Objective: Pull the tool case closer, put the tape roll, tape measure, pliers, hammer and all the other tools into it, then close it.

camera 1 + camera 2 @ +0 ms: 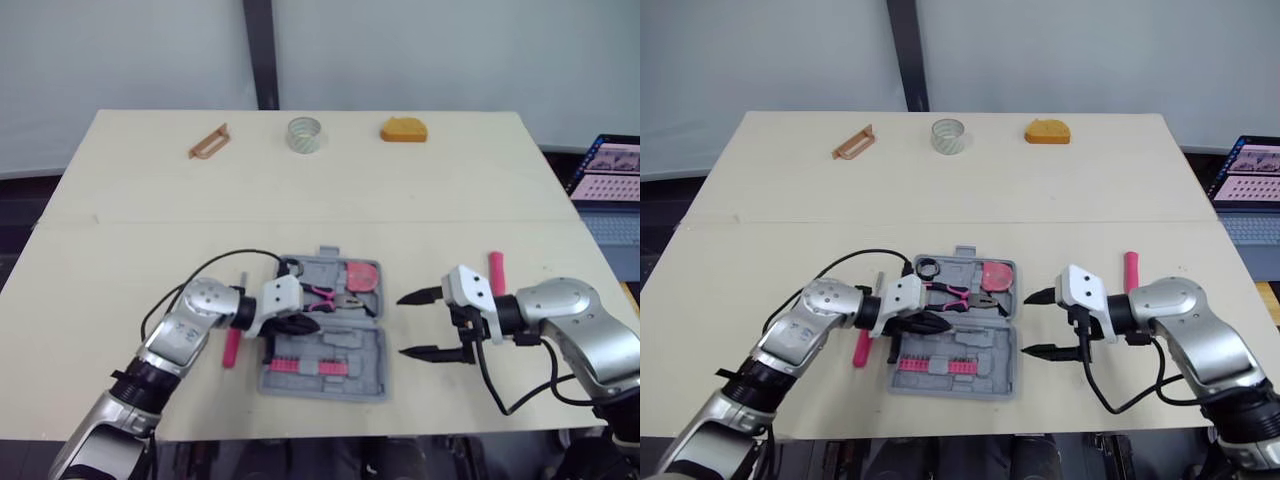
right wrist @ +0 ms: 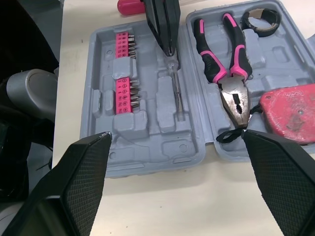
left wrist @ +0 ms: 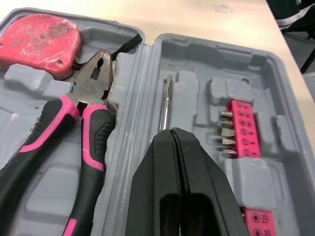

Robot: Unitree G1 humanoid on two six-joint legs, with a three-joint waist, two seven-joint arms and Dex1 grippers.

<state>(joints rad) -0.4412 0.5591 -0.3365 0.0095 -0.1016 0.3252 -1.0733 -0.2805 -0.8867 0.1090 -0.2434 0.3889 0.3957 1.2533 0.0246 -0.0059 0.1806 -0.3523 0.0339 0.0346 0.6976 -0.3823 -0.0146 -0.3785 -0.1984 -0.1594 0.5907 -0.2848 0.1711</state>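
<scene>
Beige wooden counter [image 1: 450,200] is carrying an open grey plastic tool case [image 1: 368,358], which is lying flat close to the near edge, about mid-width. In the case's far half, pink-and-black-handled pliers [image 2: 232,91] are lying in their slot, with a red-pink tape measure [image 3: 39,42] just beside the plier head and a small black tape ring [image 2: 261,19] sitting by the plier handles. The near half is holding pink strips of screwdriver bits [image 2: 125,73]. The left hand [image 3: 171,135] is hovering over the near half with fingers pressed together, gripping nothing, above the end of a thin metal screwdriver [image 2: 177,93] whose shaft is lying along the middle slot. The right hand [image 1: 401,325] is hanging just beside the case's right side, fingers spread wide, gripping nothing and not touching the case. A pink-handled tool [image 1: 231,348] is lying on the counter just left of the case, partly under the left arm; can't tell what kind. Another pink handle [image 1: 495,272] is lying behind the right hand. Along the far edge, well apart from the case, a brown flat knife-like tool [image 1: 208,141], a clear tape roll [image 1: 305,134] and an orange wedge-shaped block [image 1: 403,130] are sitting in a row. An open laptop [image 1: 610,190] is sitting off the counter's right edge.
</scene>
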